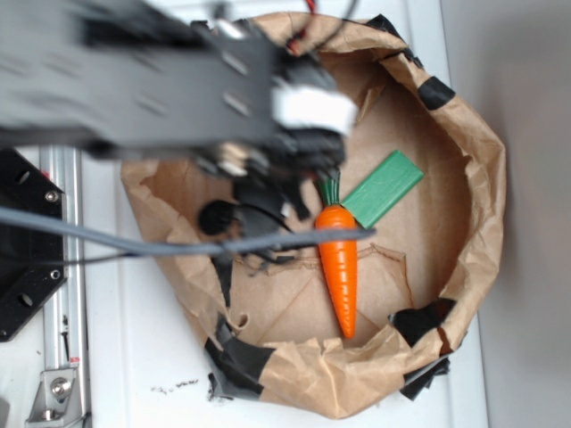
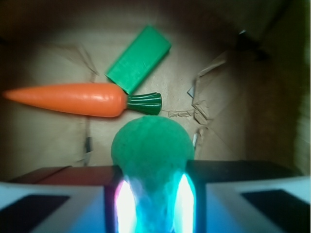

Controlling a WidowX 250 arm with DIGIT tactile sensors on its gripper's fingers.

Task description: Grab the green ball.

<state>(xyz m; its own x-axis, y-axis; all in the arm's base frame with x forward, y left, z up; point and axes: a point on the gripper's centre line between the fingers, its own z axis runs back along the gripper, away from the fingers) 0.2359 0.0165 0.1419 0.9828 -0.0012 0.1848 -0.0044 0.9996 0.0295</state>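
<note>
Your WidowX arm reaches in from the left over a crumpled brown paper bag that lies open on the white table, its rim patched with black tape. In the wrist view, the green ball sits right against the camera, its lower part lodged between your two fingers, which press against it on either side and glow with a pale blue-white light. You have the fingers closed on the ball. From the exterior view the ball itself cannot be made out; the blurred arm and its dark wrist cover that part of the bag.

Beyond the ball, on the bag's brown floor, an orange carrot lies lengthwise, its dark green top just past the ball's upper edge in the wrist view. A flat green block lies at an angle with one corner at the carrot's top. In the exterior view the carrot points its tip toward the near rim of the bag, and the block slants up to the right of it. A grey cable crosses the exterior view in front of the bag, ending near the carrot's thick end.
</note>
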